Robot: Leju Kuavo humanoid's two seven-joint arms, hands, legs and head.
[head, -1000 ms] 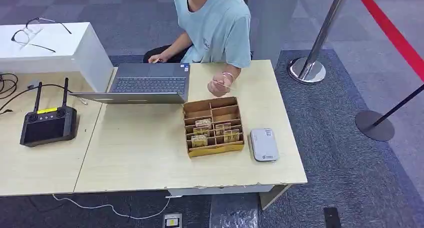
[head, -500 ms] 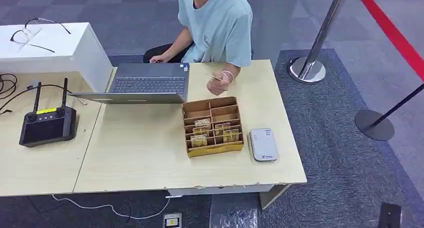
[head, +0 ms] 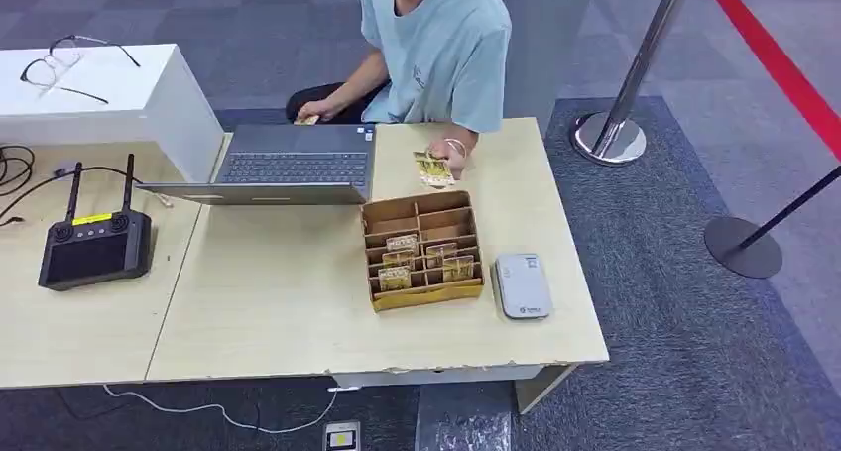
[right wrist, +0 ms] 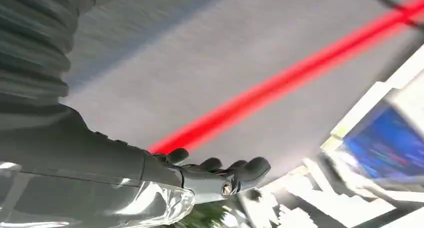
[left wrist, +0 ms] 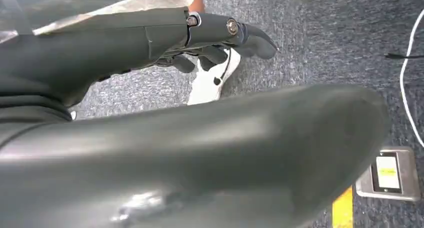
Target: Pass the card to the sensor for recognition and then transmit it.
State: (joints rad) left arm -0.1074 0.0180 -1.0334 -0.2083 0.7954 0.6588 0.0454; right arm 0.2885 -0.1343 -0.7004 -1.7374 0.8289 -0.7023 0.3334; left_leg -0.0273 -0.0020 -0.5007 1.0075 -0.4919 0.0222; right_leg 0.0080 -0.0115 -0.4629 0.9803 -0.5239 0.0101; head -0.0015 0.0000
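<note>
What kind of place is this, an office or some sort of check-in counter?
Probably a staffed check-in desk in a lobby: a person sits at a laptop, with a divided card box, a card reader and a queue barrier post.

laptop [head: 296, 164] open | black controller [head: 95, 243] (two antennas) | glasses [head: 60, 64] on white stand [head: 149, 99]

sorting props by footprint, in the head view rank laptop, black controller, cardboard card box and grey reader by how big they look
1. laptop, clearly the largest.
2. cardboard card box and black controller look alike in size; too close to rank, counting the controller's antennas.
3. grey reader, clearly the smallest.
</note>
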